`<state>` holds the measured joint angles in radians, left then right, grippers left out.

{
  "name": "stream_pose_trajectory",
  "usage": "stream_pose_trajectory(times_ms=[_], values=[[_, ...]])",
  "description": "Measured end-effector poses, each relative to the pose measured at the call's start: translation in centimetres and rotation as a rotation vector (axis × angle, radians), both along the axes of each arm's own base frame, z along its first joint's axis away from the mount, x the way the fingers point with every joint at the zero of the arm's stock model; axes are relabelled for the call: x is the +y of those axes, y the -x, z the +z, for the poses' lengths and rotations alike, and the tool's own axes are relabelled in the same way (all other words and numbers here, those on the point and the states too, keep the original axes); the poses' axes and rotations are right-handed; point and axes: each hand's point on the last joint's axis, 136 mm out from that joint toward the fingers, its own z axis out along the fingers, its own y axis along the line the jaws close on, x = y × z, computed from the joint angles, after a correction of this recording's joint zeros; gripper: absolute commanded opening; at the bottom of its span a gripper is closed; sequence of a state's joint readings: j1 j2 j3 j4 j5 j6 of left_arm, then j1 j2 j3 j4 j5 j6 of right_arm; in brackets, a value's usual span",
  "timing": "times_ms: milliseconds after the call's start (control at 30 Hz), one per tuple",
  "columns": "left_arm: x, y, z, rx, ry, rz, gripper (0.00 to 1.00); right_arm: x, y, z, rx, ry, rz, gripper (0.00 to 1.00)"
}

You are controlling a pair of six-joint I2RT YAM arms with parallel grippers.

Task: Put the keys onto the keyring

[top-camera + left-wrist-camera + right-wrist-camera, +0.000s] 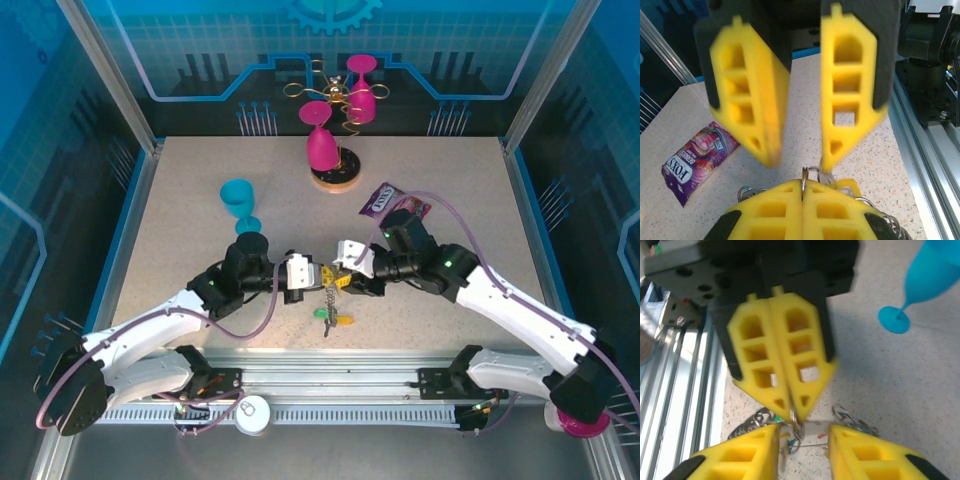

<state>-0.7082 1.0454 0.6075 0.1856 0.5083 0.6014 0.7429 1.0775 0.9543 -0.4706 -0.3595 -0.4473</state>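
Note:
My left gripper (318, 276) is shut on a thin metal ring (808, 174) of the keyring, which stands edge-up between its yellow pads. From that ring the dark chain (328, 296) hangs down to green and yellow keys (336, 317) above the table. My right gripper (346, 270) faces it tip to tip and is open. In the left wrist view one right fingertip (828, 162) touches the ring's side. In the right wrist view my open right gripper (802, 436) straddles the ring (795, 423) and a silvery key (816, 428). More wire rings (854, 418) lie to the right.
A teal cup (240, 203) stands behind the left arm. The purple snack packet (393, 203) lies behind the right arm. A gold wire stand with pink glasses (335, 125) is at the back. The table's near rail (330, 375) is close below the keys.

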Motion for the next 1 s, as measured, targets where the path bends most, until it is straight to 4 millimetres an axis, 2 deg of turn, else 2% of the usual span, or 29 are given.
stream_pose_trajectory(times_ms=[133, 300, 400, 633, 900, 1000], values=[[0.1, 0.1, -0.3, 0.01, 0.042, 0.011, 0.0, -1.3, -0.3, 0.5, 0.023, -0.123, -0.092, 0.39], [0.1, 0.2, -0.2, 0.022, 0.1, 0.021, 0.0, -1.1, 0.2, -1.6, 0.13, -0.186, -0.127, 0.39], [0.0, 0.1, 0.5, 0.017, 0.133, 0.025, 0.0, -0.9, 0.3, -2.2, 0.167, -0.208, -0.134, 0.37], [-0.1, -0.1, 1.6, 0.014, 0.186, 0.031, 0.0, -0.4, 0.6, -1.2, 0.182, -0.267, -0.113, 0.38], [-0.1, -0.4, 2.1, 0.017, 0.214, 0.051, 0.0, -1.7, 1.1, -1.0, 0.123, -0.295, -0.151, 0.46], [0.0, -0.6, 2.0, 0.031, 0.221, 0.064, 0.0, -1.4, 1.6, -0.9, 0.101, -0.294, -0.137, 0.47]])
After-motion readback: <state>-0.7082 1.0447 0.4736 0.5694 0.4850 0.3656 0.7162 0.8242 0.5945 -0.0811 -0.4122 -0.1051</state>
